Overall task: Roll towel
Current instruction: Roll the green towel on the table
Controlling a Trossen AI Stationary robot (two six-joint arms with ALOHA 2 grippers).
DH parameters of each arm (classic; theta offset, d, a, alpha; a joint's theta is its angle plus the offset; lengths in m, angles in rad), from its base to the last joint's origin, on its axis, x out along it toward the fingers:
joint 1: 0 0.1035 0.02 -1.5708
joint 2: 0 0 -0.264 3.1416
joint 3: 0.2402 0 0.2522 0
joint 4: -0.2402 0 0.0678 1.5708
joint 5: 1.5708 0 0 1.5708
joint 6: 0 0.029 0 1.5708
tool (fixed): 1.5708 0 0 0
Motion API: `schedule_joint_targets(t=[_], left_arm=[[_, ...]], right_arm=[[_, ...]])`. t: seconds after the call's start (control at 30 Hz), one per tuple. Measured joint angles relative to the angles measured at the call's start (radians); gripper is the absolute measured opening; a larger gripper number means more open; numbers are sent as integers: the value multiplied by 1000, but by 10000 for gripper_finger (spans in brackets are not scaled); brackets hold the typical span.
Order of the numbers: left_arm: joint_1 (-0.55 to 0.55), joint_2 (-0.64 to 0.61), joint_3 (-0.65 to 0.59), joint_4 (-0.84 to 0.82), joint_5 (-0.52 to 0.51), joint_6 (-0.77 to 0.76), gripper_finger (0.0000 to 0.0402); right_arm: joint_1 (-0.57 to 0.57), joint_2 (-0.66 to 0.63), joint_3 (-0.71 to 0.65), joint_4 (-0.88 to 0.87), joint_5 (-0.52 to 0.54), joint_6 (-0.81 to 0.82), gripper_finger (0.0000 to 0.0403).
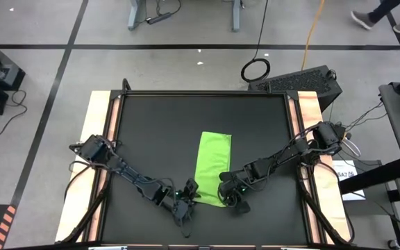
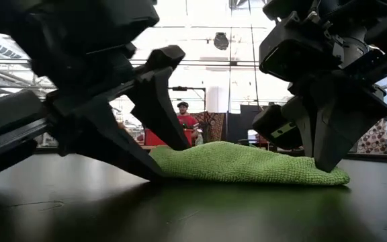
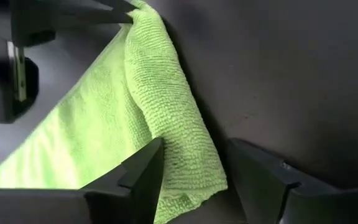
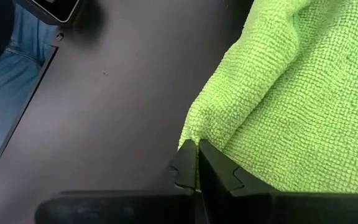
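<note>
Both grippers at near end of towel, lying as flat folded strip mid-table. Left gripper spread astride near-left corner. Right gripper clenched on near-right corner. Near end turned over to start the roll; most rolling ahead.

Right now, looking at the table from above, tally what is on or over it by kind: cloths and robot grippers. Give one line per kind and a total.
Green towel: 1
Robot grippers: 2, the left gripper and the right gripper, both at the towel's near end
Total: 3
</note>
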Motion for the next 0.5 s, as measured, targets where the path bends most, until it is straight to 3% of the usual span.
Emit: schedule_joint_targets(t=[0.17,0.5], left_arm=[[47,1,0,-8,103,-68,153],[87,3,-2,-16,188,-79,16]], right_arm=[[1,0,0,1,0,0,0],[3,-1,1,-10,5,-3,4]])
